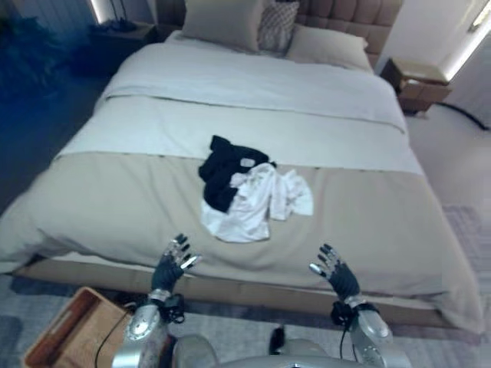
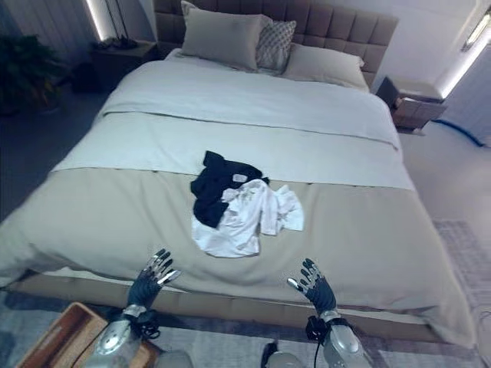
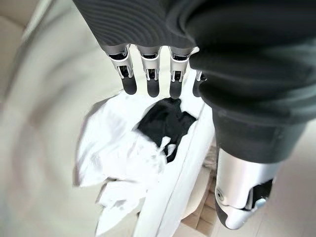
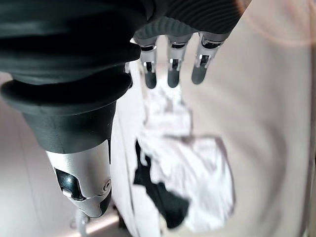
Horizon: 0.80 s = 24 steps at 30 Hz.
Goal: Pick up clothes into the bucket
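2 garments lie bunched together mid-bed on the beige bedspread: crumpled white cloth touching black cloth behind it. Left hand and right hand hover near the bed's foot edge, fingers straight and spread, holding nothing. Brown wooden crate on the floor, lower left.

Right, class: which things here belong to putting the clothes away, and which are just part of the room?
Job:
black garment
white garment
wooden container on the floor
left hand, open
right hand, open

Room:
bed
pillows
nightstand
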Tool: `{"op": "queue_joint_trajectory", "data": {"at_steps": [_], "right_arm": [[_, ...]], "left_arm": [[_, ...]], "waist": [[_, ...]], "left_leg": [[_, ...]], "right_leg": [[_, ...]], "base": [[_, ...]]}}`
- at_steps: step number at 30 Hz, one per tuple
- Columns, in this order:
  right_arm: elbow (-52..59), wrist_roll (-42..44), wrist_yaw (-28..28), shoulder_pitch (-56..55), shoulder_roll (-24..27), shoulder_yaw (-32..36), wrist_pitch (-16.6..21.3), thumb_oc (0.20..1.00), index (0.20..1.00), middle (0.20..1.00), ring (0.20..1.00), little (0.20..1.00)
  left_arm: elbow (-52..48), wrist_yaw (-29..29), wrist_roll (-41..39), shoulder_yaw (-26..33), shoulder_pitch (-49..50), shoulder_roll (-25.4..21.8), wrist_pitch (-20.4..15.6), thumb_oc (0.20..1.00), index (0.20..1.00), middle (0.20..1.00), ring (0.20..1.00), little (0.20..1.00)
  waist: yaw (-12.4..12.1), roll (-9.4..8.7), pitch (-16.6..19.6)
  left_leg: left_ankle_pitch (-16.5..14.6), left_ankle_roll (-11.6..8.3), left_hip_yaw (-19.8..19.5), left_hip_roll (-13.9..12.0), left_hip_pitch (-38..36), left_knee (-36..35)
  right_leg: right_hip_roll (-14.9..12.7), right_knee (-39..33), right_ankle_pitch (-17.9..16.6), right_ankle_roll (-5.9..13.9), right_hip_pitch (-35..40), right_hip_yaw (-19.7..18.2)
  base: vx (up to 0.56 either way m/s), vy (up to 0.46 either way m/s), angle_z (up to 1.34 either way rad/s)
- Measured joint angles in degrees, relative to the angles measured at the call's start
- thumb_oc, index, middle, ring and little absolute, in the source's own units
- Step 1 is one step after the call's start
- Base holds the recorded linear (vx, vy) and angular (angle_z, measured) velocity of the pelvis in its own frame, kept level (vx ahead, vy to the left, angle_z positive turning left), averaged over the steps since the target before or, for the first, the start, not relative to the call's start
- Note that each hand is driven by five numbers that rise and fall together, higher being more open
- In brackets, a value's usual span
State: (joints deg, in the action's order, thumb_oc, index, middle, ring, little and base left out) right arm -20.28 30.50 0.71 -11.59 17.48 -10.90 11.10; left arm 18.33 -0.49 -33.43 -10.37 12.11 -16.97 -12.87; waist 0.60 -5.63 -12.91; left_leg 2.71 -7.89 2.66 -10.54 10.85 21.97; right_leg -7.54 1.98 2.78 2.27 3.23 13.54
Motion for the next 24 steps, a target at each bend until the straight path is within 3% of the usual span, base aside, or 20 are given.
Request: {"op": "queue_joint_trajectory", "data": {"at_steps": [2, 4, 6, 7, 9, 10, 13, 14, 16, 19, 20, 22, 24], "right_arm": [[0.03, 0.19, 0.00, -0.50, 1.24, 0.19, -0.04, 1.000, 1.000, 1.000, 1.000, 1.000], [0.01, 0.18, -0.03, -0.99, 1.23, 0.15, -0.04, 1.000, 1.000, 1.000, 1.000, 1.000], [0.35, 0.17, -0.05, -1.24, 1.38, 0.05, -0.04, 1.000, 1.000, 1.000, 1.000, 1.000], [0.28, 0.16, -0.05, -1.26, 1.35, 0.10, -0.06, 1.000, 1.000, 1.000, 1.000, 1.000], [0.27, 0.15, 0.02, -1.79, -0.22, -0.35, -0.14, 1.000, 1.000, 1.000, 1.000, 1.000], [0.45, 0.12, 0.13, -2.20, -1.30, -1.06, -0.12, 1.000, 1.000, 1.000, 1.000, 1.000], [0.50, -0.15, 0.10, -0.88, -2.93, -1.07, -0.11, 1.000, 1.000, 1.000, 1.000, 1.000], [0.66, -0.71, 0.13, 0.29, -3.26, -1.14, -0.12, 1.000, 1.000, 1.000, 1.000, 1.000], [1.02, -1.22, 0.13, 1.54, -2.86, -1.32, -0.19, 1.000, 1.000, 1.000, 1.000, 1.000], [1.30, -2.10, 0.07, 2.26, -2.62, -1.55, -0.22, 1.000, 1.000, 1.000, 1.000, 1.000], [1.39, -2.88, 0.11, 2.58, -2.30, -2.19, -0.22, 1.000, 1.000, 1.000, 1.000, 1.000], [2.20, -3.16, 0.12, 2.55, -2.05, -2.51, -0.18, 1.000, 1.000, 1.000, 1.000, 1.000], [2.10, -3.57, 0.08, 2.80, -1.99, -3.31, -0.18, 1.000, 1.000, 1.000, 1.000, 1.000]], "left_arm": [[0.48, 0.03, -0.01, -0.17, 0.32, 1.09, 0.02, 1.000, 1.000, 1.000, 1.000, 1.000], [0.67, 0.05, -0.01, -0.18, 0.24, 1.30, -0.05, 1.000, 1.000, 1.000, 1.000, 1.000], [1.16, 0.12, 0.00, -0.16, -0.06, 2.02, -0.06, 1.000, 1.000, 1.000, 1.000, 1.000], [1.24, 0.13, -0.01, -0.05, -0.08, 2.33, -0.07, 1.000, 1.000, 1.000, 1.000, 1.000], [0.92, 0.21, -0.03, 0.34, 0.49, 1.76, -0.20, 1.000, 1.000, 1.000, 1.000, 1.000], [0.23, 0.21, -0.03, 0.48, 0.86, 0.29, -0.29, 1.000, 1.000, 1.000, 1.000, 1.000], [0.51, 0.33, -0.05, 0.47, 0.91, -0.82, -0.22, 1.000, 1.000, 1.000, 1.000, 1.000], [0.44, 0.28, -0.04, 0.31, 0.90, -1.17, -0.20, 1.000, 1.000, 1.000, 1.000, 1.000], [0.29, 0.28, -0.04, 0.35, 1.10, -0.86, -0.25, 1.000, 1.000, 1.000, 1.000, 1.000], [0.12, 0.22, 0.01, 0.33, 0.40, -1.22, -0.27, 1.000, 1.000, 1.000, 1.000, 1.000], [0.01, 0.21, 0.03, 0.17, 0.00, -1.51, -0.27, 1.000, 1.000, 1.000, 1.000, 1.000], [-0.16, 0.07, 0.01, 0.23, 0.00, -2.06, -0.34, 1.000, 1.000, 1.000, 1.000, 1.000], [-0.05, 0.04, -0.02, 0.42, 0.55, -3.09, -0.41, 1.000, 1.000, 1.000, 1.000, 1.000]], "waist": [[0.05, 2.46, 0.02], [0.04, 3.61, 0.32], [0.17, 5.86, 0.96], [-0.01, 6.65, 1.17], [-0.09, 5.70, 1.59], [-0.18, 3.02, 2.79], [-0.42, 1.83, 3.55], [-1.42, 1.78, 3.30], [-1.77, 2.98, 3.45], [-0.50, 3.61, 2.85], [-0.02, 4.03, 2.46], [0.26, 4.13, 2.13], [-0.51, 2.99, 1.54]], "left_leg": [[0.11, 0.01, 0.25, 1.30, -0.29, -9.37], [0.02, 0.01, -0.30, 2.38, -1.30, -13.61], [-3.10, 0.17, -1.14, 2.79, -3.25, -15.54], [-2.76, 1.15, -1.32, 2.80, -3.48, -16.37], [-2.21, 1.74, -0.18, 3.78, -4.59, -16.92], [-1.50, 2.68, 0.66, 5.94, -5.17, -17.46], [-1.25, 4.36, 2.27, 8.15, -6.30, -17.30], [-2.08, 7.48, 3.69, 8.96, -7.60, -17.60], [-2.24, 8.32, 5.17, 9.94, -8.61, -18.19], [-2.35, 9.57, 3.39, 11.64, -10.35, -19.09], [-2.27, 10.63, 2.54, 11.48, -11.63, -20.60], [-1.56, 10.48, 0.42, 11.26, -11.05, -21.18], [-2.05, 9.63, -1.37, 11.19, -11.33, -21.47]], "right_leg": [[0.34, -0.32, -0.07, -0.31, 0.50, 0.52], [0.48, -0.21, -0.04, -0.26, 0.58, 0.36], [1.39, -0.46, 0.54, 1.19, 0.75, -0.85], [1.71, -0.60, 0.05, 2.16, 1.23, -1.01], [0.21, 5.83, 2.62, 3.34, -0.43, -2.22], [-2.09, 6.73, 4.62, 4.20, -0.48, -2.58], [-3.97, 5.68, 4.89, 5.06, 0.52, -2.82], [-5.64, 9.15, 4.75, 6.50, -0.82, -3.81], [-7.59, 16.03, 4.79, 7.49, -3.58, -4.61], [-9.48, 27.44, 3.97, 7.72, -7.73, -6.44], [-10.69, 31.97, 4.63, 8.27, -10.29, -5.50], [-10.72, 24.03, 4.62, 7.97, -10.32, -3.21], [-10.99, 18.76, 0.86, 8.26, -11.21, -2.20]], "base": [[0.27, 0.089, -0.13], [0.19, 0.070, -0.08], [0.30, 0.110, -0.24], [0.26, 0.120, -0.16], [0.16, 0.087, -0.05], [0.16, 0.096, -0.05], [0.26, 0.241, -0.14], [0.10, 0.122, -0.41], [0.14, 0.151, -0.32], [0.18, 0.033, 0.29], [0.10, -0.064, 0.47], [0.10, -0.085, 0.50], [0.15, -0.174, 0.33]]}}
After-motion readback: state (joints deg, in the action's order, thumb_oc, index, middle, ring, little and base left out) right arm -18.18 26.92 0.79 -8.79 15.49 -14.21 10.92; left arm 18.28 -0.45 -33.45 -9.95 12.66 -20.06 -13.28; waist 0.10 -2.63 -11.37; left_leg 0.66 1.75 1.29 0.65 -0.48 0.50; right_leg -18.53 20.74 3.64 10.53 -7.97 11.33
